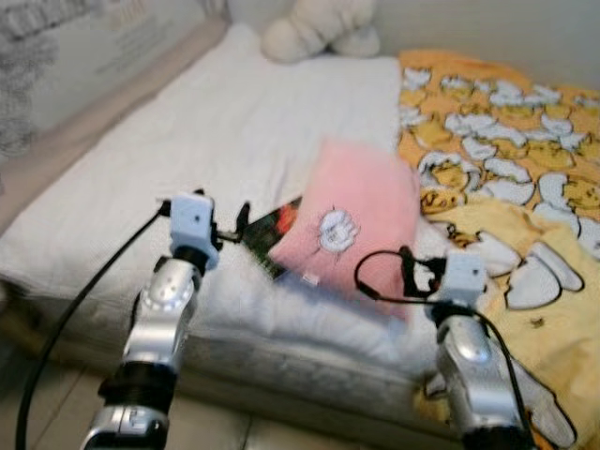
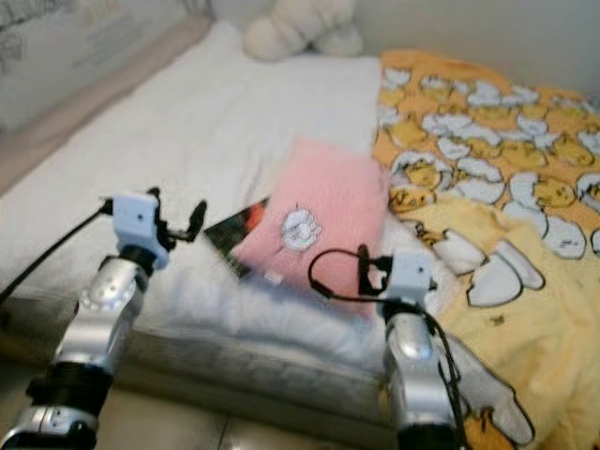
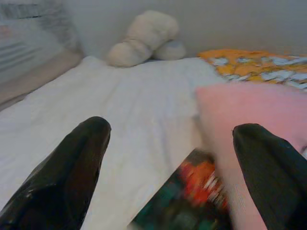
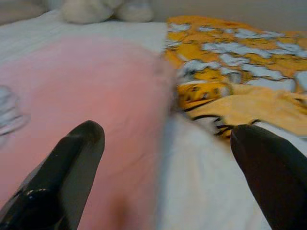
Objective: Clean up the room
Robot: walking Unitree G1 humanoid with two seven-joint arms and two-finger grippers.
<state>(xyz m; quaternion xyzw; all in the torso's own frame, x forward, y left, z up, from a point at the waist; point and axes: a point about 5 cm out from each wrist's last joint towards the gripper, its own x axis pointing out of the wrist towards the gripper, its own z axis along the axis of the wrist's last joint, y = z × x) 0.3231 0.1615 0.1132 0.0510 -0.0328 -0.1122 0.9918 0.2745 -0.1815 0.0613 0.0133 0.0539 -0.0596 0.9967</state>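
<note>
Here, both grippers, left (image 3: 172, 158) and right (image 4: 168, 163) (fingers apart), near pink pillow (image 1: 352, 220).

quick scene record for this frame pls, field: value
surface: bed with white sheet
pink pillow: lying on the bed, partly over a dark book
yellow patterned blanket: robot's right side of the bed
plush toy: far end of the bed
left gripper: open, at the book
right gripper: open, at the pillow's edge
</note>
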